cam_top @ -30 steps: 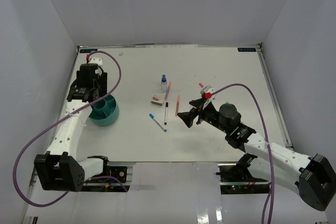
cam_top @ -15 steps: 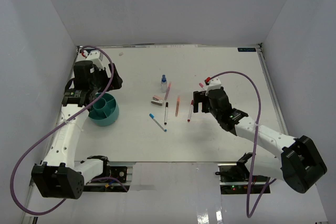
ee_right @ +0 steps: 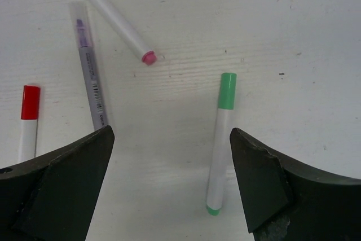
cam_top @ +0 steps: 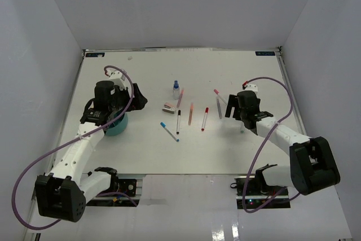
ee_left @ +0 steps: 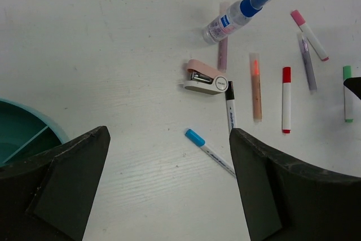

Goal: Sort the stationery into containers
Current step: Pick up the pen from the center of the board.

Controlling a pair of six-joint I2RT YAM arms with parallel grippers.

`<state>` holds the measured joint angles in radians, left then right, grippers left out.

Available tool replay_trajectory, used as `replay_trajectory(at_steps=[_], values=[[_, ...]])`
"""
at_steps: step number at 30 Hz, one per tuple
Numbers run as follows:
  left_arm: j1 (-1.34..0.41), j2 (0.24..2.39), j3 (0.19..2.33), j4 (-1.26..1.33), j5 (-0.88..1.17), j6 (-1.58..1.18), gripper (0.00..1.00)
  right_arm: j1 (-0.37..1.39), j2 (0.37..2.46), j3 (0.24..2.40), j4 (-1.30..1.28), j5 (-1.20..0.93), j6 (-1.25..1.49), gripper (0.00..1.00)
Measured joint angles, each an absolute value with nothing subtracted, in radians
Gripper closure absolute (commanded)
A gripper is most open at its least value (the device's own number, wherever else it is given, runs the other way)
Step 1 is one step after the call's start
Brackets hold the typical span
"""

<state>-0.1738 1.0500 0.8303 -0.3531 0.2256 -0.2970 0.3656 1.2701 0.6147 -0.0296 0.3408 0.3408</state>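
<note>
The stationery lies mid-table: a blue-capped bottle [cam_top: 176, 89], a pink-white block [cam_top: 168, 106], a blue-capped pen [cam_top: 169, 131], a black pen [cam_top: 179, 121], an orange pen [cam_top: 190, 113], a red pen [cam_top: 205, 118], a grey pen [cam_top: 219, 107] and a pink pen [cam_top: 218, 93]. The teal cup [cam_top: 117, 127] is partly under my left arm. My left gripper [cam_top: 137, 99] is open and empty, right of the cup, above bare table [ee_left: 169, 156]. My right gripper [cam_top: 228, 109] is open and empty over a green pen [ee_right: 221, 139] without touching it. No rubber band shows.
White walls enclose the table on three sides. A purple cable loops over each arm. The cup's rim [ee_left: 25, 111] shows at the left wrist view's lower left. The grey pen [ee_right: 28, 119] lies just left of my right gripper.
My left gripper swung from over the cup to its right, towards the pens. My right gripper moved right and back, uncovering the red pen, and now hangs over the green pen.
</note>
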Motion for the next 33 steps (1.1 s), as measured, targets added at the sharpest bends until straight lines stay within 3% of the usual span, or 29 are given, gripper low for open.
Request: replay_trajectory(at_steps=[11, 15, 18, 24, 33], values=[[-0.174, 0.943, 0.736, -0.304, 0.22, -0.289, 0.02, 0.292, 1.37, 0.571, -0.054, 0.353, 0.438, 0.19], [-0.174, 0.942, 0.734, -0.298, 0.22, -0.289, 0.02, 0.289, 1.379, 0.571, -0.049, 0.371, 0.442, 0.33], [-0.174, 0.942, 0.734, -0.298, 0.22, -0.29, 0.02, 0.287, 1.385, 0.571, -0.046, 0.39, 0.444, 0.54], [-0.174, 0.949, 0.733, -0.279, 0.254, -0.305, 0.02, 0.282, 1.385, 0.57, -0.042, 0.396, 0.456, 0.79], [-0.232, 0.993, 0.736, -0.269, 0.377, -0.424, 0.02, 0.365, 1.252, 0.508, 0.009, 0.239, 0.344, 0.91]])
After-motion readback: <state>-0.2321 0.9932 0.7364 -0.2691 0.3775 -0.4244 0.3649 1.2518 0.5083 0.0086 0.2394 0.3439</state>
